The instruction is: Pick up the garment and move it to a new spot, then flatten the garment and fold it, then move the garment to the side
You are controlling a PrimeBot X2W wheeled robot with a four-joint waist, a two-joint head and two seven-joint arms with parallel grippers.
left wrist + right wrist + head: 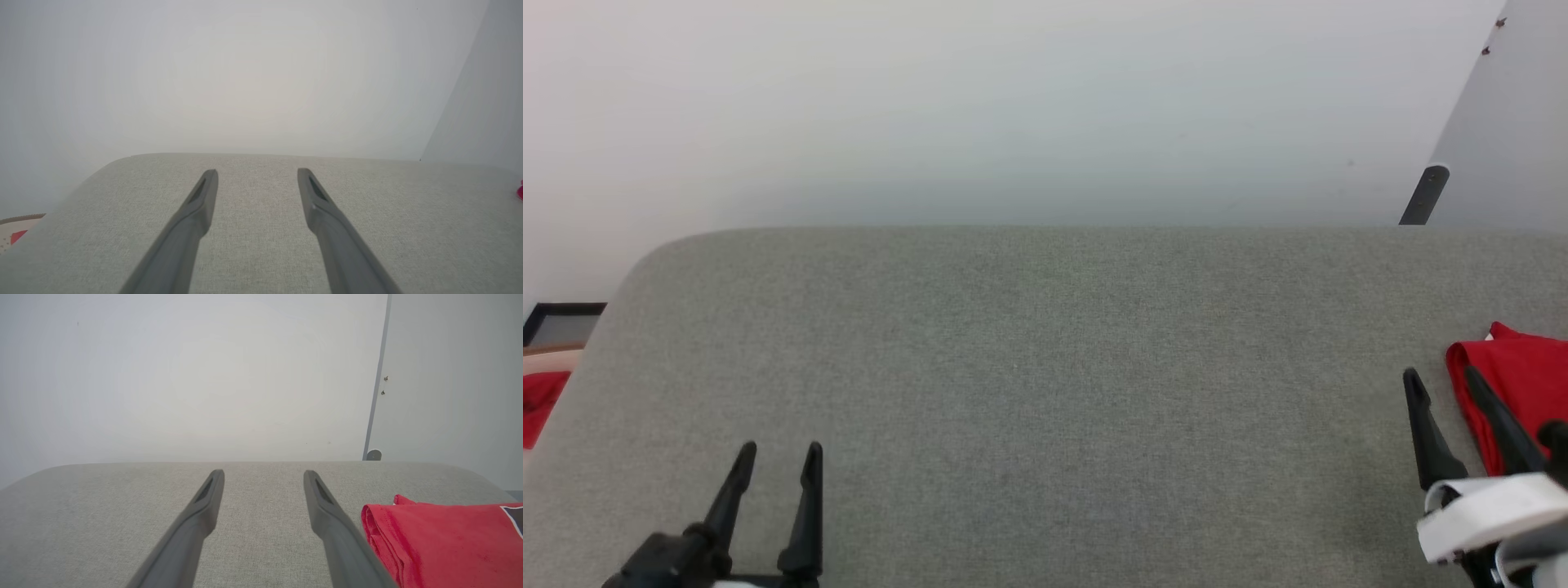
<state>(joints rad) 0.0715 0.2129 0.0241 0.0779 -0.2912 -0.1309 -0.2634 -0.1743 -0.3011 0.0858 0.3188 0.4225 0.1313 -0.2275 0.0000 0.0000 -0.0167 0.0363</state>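
The garment (1515, 367) lies folded at the right side of the bench (1045, 367), below and to the right of my right gripper (1443, 380) — it and my left gripper (780, 451) both gape empty. A sideways move there would pass well above the fold.

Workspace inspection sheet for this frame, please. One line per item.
Surface: grey fabric top with rounded corners, mostly bare.
Job's things: red garment at the right edge of the top, looks folded, with layered edges on its left side.
Clutter: red cloth and dark frame off the top at far left.
Grippers: left gripper has its jaws apart and is empty, over bare fabric. Right gripper has its jaws apart and holds nothing, beside the garment's edge; not touching it.
Cables: nothing seen.
Surroundings: pale wall; grey panel at right.
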